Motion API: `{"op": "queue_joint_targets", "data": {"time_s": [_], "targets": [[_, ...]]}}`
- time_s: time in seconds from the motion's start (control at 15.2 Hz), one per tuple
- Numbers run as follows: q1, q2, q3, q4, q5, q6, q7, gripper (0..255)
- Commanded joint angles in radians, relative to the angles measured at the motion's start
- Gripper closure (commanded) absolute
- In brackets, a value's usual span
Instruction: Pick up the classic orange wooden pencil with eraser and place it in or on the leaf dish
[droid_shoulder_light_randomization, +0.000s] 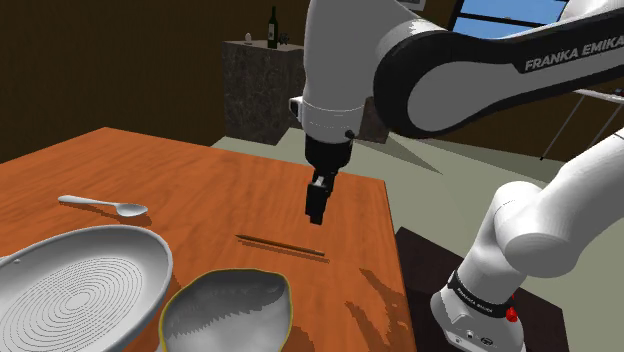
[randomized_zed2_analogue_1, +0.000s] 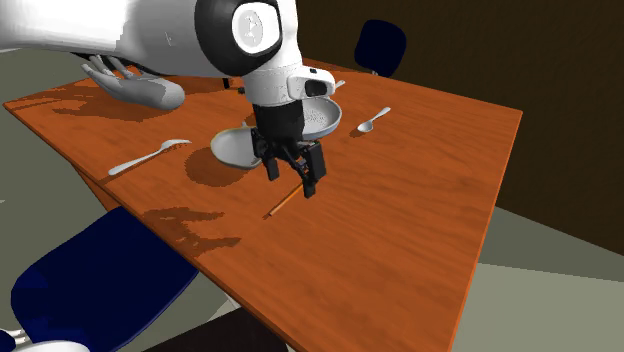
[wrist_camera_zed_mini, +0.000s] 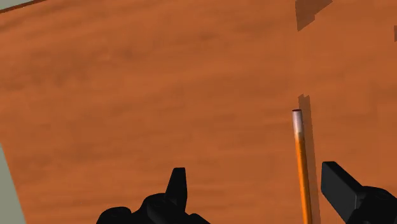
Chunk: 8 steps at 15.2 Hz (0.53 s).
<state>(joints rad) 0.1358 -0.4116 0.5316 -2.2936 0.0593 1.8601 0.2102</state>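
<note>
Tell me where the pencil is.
In the shoulder view, the orange pencil lies on the table beyond the leaf dish, beneath the open gripper.

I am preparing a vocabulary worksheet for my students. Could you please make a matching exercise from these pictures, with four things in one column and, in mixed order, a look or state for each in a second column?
Things
1. pencil
2. leaf dish
3. round plate
4. gripper

Looks and states
a. open, above the table, holding nothing
b. thin and orange, lying flat on the table
c. grey, with ring-shaped ridges inside
d. grey, with a yellowish rim

Pairs: 1-b, 2-d, 3-c, 4-a
</note>
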Motion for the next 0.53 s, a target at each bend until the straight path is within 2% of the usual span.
{"op": "queue_joint_targets", "data": {"time_s": [0.0,0.26,0.46], "targets": [[-0.001,0.065,0.053,0.031,-0.04,0.034,0.039,0],[-0.003,0.201,0.156,0.101,-0.146,0.077,0.138,0],[-0.005,0.212,0.156,0.069,-0.155,0.118,0.144,0]]}}
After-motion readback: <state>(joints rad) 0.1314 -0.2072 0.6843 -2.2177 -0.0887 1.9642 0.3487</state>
